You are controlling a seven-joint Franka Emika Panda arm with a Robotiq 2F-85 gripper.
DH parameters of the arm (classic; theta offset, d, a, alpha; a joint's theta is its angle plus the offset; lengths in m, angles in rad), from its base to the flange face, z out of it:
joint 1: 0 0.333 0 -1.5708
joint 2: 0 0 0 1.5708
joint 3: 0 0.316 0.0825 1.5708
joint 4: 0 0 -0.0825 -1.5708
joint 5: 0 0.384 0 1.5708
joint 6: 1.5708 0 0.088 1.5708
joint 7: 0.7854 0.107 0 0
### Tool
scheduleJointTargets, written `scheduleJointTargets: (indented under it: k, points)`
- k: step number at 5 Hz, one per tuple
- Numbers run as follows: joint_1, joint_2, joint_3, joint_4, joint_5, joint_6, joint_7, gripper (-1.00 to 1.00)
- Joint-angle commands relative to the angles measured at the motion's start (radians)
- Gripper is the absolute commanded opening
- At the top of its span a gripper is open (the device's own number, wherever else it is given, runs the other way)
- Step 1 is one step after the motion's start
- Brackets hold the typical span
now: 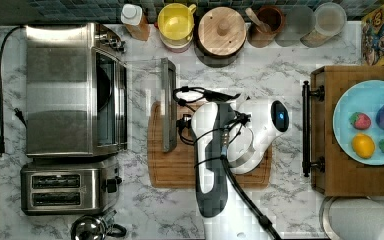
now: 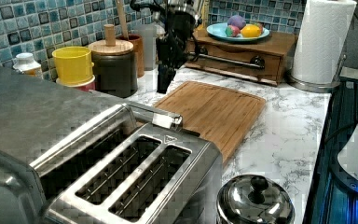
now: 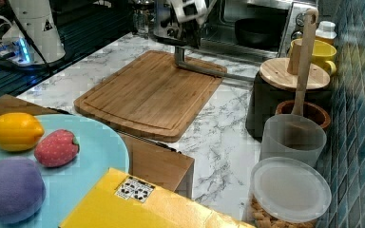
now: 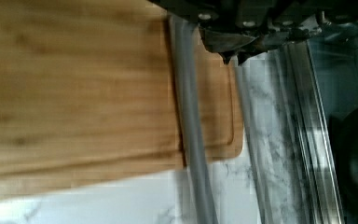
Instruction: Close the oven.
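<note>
Handle bar [image 4: 191,140] crosses wrist cam, our gripper [image 2: 164,79] right by it; can't tell finger state. Oven [image 1: 75,90] at top view's left, door [image 1: 145,105] dropped flat. We'd hook under bar, swing up steadily.

White marble counter [image 1: 285,60] with grey veins runs wall to wall — a blue-green mosaic tile wall [image 2: 9,32] stands right behind it. Light gleams off the tiles — bright, even, with soft glare on the stone.

White rounded arm [image 1: 215,150], black cables, blue-lit joint
</note>
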Motion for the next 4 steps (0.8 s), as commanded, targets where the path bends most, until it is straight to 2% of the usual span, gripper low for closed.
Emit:
scheduleJointTargets:
  k: [1, 3, 4]
  points:
    - [-0.031, 0.056, 0.023, 0.077, 0.248, 0.121, -0.224, -1.0]
    - [-0.034, 0.096, 0.07, 0.091, 0.37, 0.118, -0.383, -1.0]
    - [-0.012, 0.111, 0.071, 0.118, 0.369, 0.088, -0.38, -1.0]
